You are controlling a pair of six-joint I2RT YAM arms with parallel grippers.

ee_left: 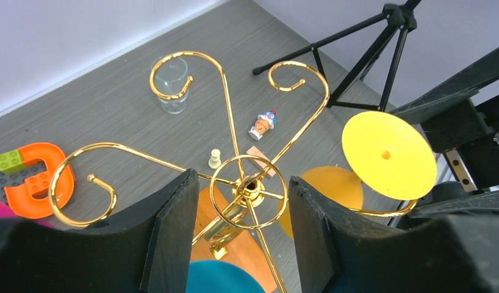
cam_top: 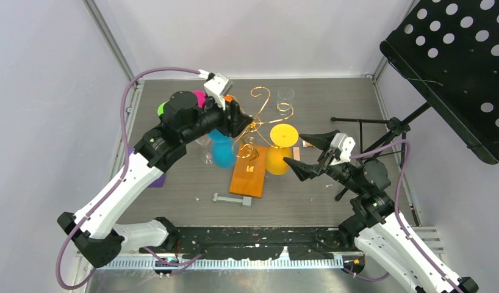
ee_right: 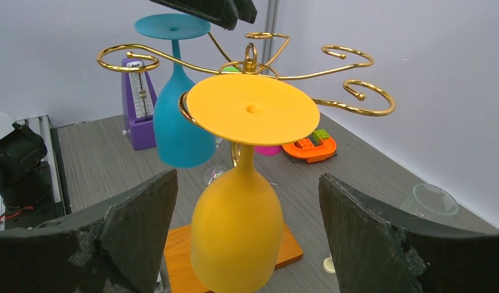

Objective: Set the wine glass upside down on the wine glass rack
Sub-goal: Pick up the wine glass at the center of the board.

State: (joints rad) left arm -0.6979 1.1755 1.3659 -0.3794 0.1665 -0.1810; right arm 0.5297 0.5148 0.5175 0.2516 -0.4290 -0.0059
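- Wine glass [ee_right: 238, 226] is hanging upside down, stem up, just ahead of the wide-spread right fingers [ee_right: 137, 232].
- Left fingers [ee_left: 174, 232] are hovering, spread, around the rack [cam_top: 250, 177] top.

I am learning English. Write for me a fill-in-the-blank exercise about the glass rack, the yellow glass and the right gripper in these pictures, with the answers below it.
1. The yellow wine glass hangs on the wine glass rack with its foot up and its bowl pointing ____.
2. The rack's flat base is ____ in colour.
3. The right gripper is near the yellow wine glass, its jaws ____ and not touching it.

Missing words: down; orange; open.
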